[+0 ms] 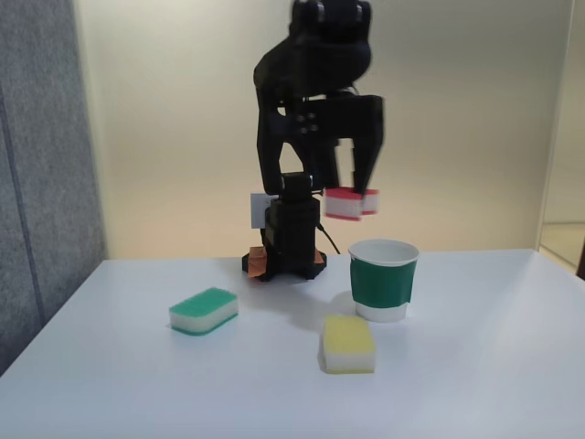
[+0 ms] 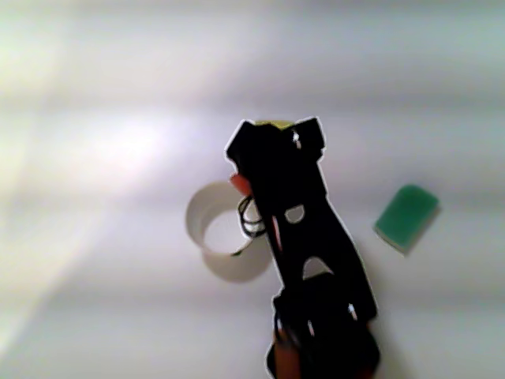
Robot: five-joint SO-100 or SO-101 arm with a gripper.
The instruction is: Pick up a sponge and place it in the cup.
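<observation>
In the fixed view my black gripper [image 1: 353, 194] hangs in the air, shut on the red-and-white sponge [image 1: 351, 203]. The sponge is held a little above and slightly left of the cup [image 1: 383, 280], a white paper cup with a dark green band that stands upright on the white table. In the other view, from above, the arm [image 2: 296, 229] covers most of the sponge; a sliver of red [image 2: 237, 183] shows at the cup's [image 2: 207, 227] rim. The cup's inside looks empty.
A green-topped sponge [image 1: 204, 310] lies at the table's left in the fixed view, and shows at the right in the other view [image 2: 406, 216]. A yellow-topped sponge [image 1: 348, 344] lies in front of the cup. The arm's base [image 1: 285, 256] stands behind.
</observation>
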